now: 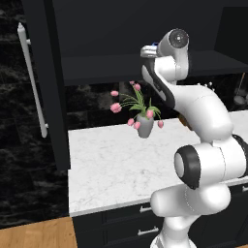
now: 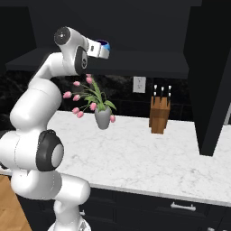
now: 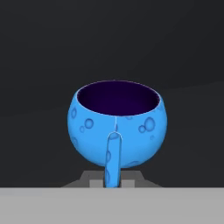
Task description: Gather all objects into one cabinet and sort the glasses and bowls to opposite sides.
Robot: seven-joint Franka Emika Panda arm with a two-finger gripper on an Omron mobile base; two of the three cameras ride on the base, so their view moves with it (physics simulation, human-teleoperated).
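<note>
Nearest you in the left base view, the arm (image 1: pixel 203 164) climbs from 5 o'clock, its white bulk covering the front edge of the marble counter (image 1: pixel 111 164). In the right base view it rises from 8 o'clock and bends up toward 11.

Farther back on the counter stands a grey vase (image 1: pixel 145 125) of pink tulips, just left of the arm from the left side and near picture centre from the right (image 2: pixel 103 118). In the right base view a wooden knife block (image 2: pixel 159 115) sits at 3 o'clock of the vase, well apart from it, against the back wall under a white outlet (image 2: pixel 139 84).

Higher and farther, the gripper (image 3: pixel 113 180) reaches to the front of the dark cabinet shelf (image 1: pixel 106 65). In the hand view you see its tips clamped together on the handle of a blue mug (image 3: pixel 116 123), which sits upright with its dark inside at 12 o'clock and black cabinet behind it. In the right base view a sliver of that mug (image 2: pixel 103 43) shows at the end of the hand, level with the shelf (image 2: pixel 135 61). Whether it rests on the shelf or hangs just above, you cannot tell.

The open cabinet door (image 1: pixel 43 82) with its white bar handle (image 1: pixel 32 80) hangs at 9 o'clock in the left base view.
</note>
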